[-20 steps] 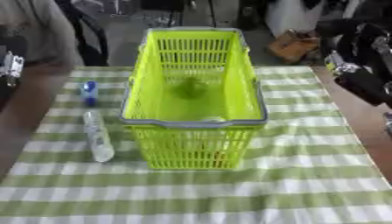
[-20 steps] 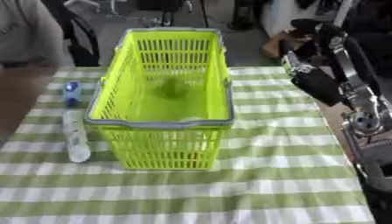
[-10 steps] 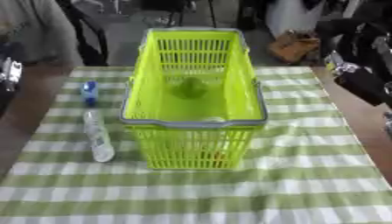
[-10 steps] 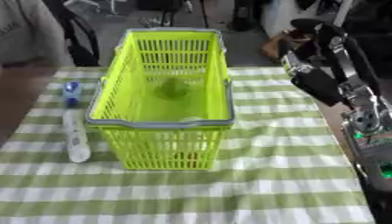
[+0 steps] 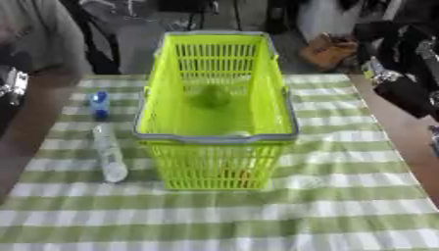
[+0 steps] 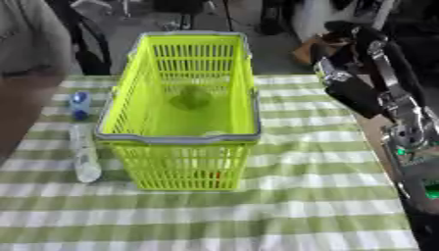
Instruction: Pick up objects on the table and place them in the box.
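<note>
A lime-green basket [image 5: 216, 138] with a grey rim stands mid-table on the green and white checked cloth. A round green thing [image 5: 210, 96] lies on its floor, and a small orange-red thing [image 6: 216, 173] shows through the near wall. A clear bottle [image 5: 109, 156] lies on the cloth left of the basket. Just beyond the bottle is a small blue thing [image 5: 99, 104]. My right hand [image 6: 350, 93] hangs black above the table's right edge, apart from the basket. A black and silver part of my left hand [image 5: 10, 87] shows at the left edge.
The checked cloth [image 5: 257, 220] runs to the near edge in front of the basket. Bare brown table [image 5: 403, 142] shows on the right. My right arm's silver joints [image 6: 410, 132] fill the right side. A brown bag [image 5: 330, 49] and chairs stand beyond the table.
</note>
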`<state>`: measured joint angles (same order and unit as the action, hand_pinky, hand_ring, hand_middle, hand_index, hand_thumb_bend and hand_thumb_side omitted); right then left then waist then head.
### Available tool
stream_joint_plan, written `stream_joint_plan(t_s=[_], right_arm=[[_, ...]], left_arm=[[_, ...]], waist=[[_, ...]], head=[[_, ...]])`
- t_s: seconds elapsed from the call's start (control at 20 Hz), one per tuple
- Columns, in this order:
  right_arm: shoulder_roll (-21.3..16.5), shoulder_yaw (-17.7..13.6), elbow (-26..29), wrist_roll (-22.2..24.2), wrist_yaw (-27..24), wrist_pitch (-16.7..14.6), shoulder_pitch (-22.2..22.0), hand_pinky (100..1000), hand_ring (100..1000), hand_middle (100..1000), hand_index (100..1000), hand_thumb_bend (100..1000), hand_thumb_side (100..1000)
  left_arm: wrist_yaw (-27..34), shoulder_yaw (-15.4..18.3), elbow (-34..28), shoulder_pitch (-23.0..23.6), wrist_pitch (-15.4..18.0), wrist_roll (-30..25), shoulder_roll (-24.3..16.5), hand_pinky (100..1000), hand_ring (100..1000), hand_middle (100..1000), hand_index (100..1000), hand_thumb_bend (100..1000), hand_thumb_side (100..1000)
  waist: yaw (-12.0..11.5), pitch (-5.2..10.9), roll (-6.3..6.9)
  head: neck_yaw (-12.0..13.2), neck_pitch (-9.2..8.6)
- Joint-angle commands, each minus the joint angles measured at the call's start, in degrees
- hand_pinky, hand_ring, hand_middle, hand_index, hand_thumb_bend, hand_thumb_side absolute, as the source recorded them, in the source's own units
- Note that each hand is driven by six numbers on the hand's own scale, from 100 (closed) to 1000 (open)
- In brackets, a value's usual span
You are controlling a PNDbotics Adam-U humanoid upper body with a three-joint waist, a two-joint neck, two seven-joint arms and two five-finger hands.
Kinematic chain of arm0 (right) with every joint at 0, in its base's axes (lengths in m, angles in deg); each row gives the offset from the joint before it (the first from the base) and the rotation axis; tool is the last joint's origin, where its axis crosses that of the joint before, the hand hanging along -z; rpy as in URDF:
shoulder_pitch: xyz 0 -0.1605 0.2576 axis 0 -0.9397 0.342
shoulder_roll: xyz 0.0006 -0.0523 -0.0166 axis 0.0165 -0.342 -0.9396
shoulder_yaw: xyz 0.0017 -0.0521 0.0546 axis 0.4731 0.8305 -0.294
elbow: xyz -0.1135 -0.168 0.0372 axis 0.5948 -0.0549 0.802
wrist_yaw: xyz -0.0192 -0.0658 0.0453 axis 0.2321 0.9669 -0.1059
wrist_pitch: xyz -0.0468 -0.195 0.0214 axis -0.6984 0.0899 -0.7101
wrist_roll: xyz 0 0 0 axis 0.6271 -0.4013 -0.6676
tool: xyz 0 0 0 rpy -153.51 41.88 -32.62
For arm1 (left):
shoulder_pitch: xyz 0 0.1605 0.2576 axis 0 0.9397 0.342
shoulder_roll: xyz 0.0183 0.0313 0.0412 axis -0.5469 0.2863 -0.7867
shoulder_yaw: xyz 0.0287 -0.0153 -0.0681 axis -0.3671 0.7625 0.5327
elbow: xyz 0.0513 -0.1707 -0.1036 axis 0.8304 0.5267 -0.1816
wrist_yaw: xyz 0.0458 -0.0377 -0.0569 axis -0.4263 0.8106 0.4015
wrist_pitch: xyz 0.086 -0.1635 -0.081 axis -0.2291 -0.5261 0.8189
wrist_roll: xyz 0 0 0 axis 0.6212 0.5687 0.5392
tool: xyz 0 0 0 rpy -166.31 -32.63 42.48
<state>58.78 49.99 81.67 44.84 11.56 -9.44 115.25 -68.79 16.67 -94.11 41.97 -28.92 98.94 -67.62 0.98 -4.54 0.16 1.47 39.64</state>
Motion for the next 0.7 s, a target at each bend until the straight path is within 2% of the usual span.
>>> stream_joint_plan(t_s=[0.05,0.7], right_arm=[[-1.1,-0.7,0.4,-0.1,-0.1,-0.1,0.9,613,568,712,860,297,602],[-1.1,-0.7,0.4,-0.2,-0.1,0.0,0.8,613,569,713,860,295,602]], left_arm=[[-0.4,0.1,-1.1,-0.4,0.0,-0.2,-0.6,512,882,666,842,467,815],[-0.6,0.1,-1.5,-0.3,-0.1,-0.1,-0.6,513,882,667,841,467,807]], waist=[[0.0,0.81,0.07],[-0.2,0.86,-0.11]], head=[[0.0,0.04],[-0.1,0.18]])
